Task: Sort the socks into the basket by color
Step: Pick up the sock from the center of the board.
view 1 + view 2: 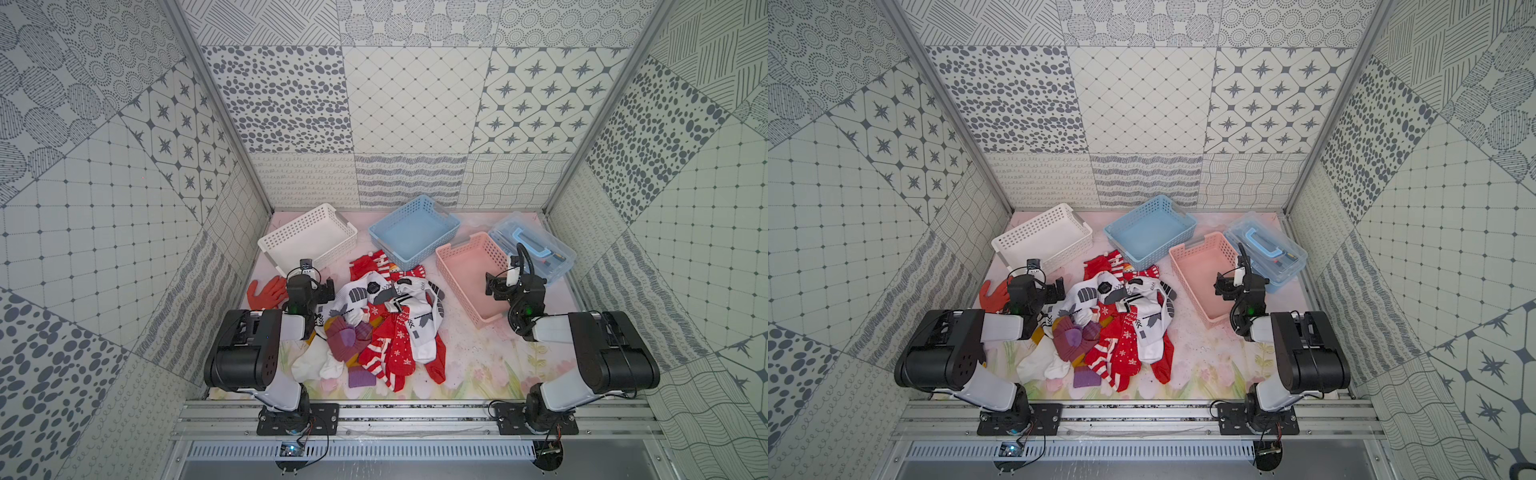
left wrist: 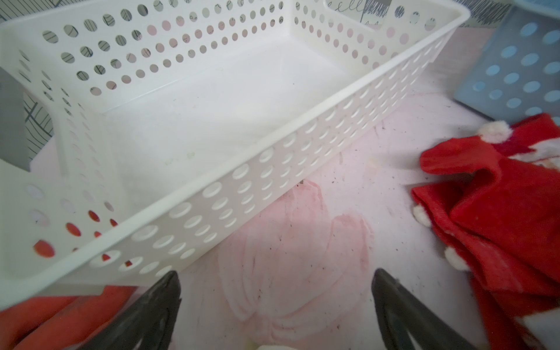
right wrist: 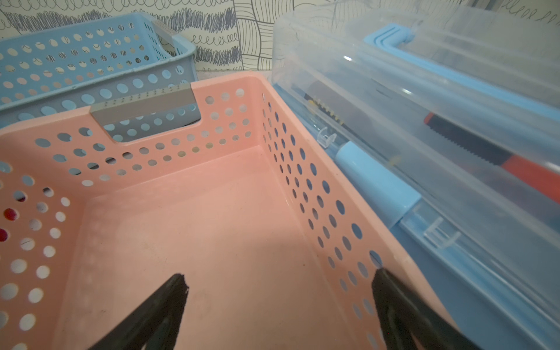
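The left arm [image 1: 249,353] and right arm [image 1: 611,353] are built alike: bulky black motor housings with rounded ends, joined by smooth white links. Small holes dot the side of the left arm's largest housing. Each arm stands on a flat black base plate [image 1: 297,417] fixed with pale screws, with thin dark wires trailing from it. A small green light [image 1: 294,308] glows on each wrist. A thick black cable [image 1: 524,259] arches above the right wrist, and thinner black loops sit above the left. The left gripper [image 2: 275,278] and right gripper [image 3: 278,278] have matte black, tapering jaws.
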Tool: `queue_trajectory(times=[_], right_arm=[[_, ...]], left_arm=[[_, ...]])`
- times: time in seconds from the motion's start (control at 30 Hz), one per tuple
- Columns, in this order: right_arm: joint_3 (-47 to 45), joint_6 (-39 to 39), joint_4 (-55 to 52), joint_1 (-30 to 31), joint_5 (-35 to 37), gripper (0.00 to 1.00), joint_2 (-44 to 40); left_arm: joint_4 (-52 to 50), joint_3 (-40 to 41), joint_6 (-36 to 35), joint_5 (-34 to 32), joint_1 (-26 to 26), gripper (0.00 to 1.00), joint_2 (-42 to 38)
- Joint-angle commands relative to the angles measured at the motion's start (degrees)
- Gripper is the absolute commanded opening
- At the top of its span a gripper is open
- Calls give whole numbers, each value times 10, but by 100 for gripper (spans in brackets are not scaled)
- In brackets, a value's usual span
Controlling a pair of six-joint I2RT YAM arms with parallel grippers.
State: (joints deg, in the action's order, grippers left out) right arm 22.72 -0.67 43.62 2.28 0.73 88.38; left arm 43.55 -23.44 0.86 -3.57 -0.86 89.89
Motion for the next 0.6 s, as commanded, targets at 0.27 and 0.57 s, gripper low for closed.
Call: queue_trajectory(times=[0.27, 0.57], right_arm=[[12, -5, 39, 3, 11, 98, 7], [25, -19, -5, 0, 34, 98, -19]], left_arm=[[38, -6, -13, -5, -1, 98, 3], [-1, -21, -11, -9, -1, 98, -14]])
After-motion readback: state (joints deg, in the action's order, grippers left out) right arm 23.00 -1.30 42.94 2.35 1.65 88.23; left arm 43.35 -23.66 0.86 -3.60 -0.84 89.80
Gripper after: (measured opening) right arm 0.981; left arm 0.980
